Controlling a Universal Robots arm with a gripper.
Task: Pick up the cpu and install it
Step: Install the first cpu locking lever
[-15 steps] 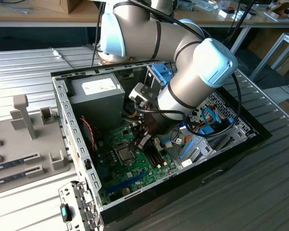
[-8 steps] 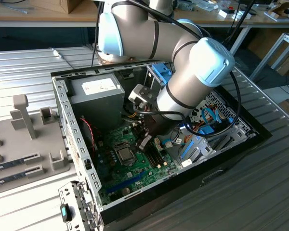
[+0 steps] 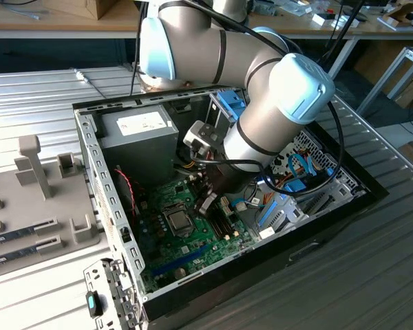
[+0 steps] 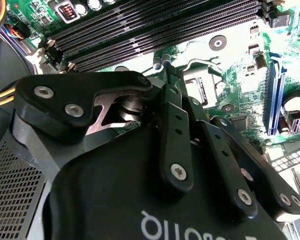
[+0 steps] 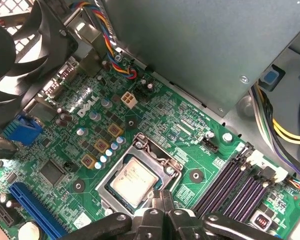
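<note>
The cpu has a silver top on a green motherboard with black memory slots and a blue slot. The arm is grey with pale blue caps. The worktop is ribbed silver.

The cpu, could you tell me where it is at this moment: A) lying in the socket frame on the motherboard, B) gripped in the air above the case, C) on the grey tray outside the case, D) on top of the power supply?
A: the first wrist view shows the cpu lying flat inside the square metal socket frame on the green motherboard, with the gripper close over its edge.
</note>
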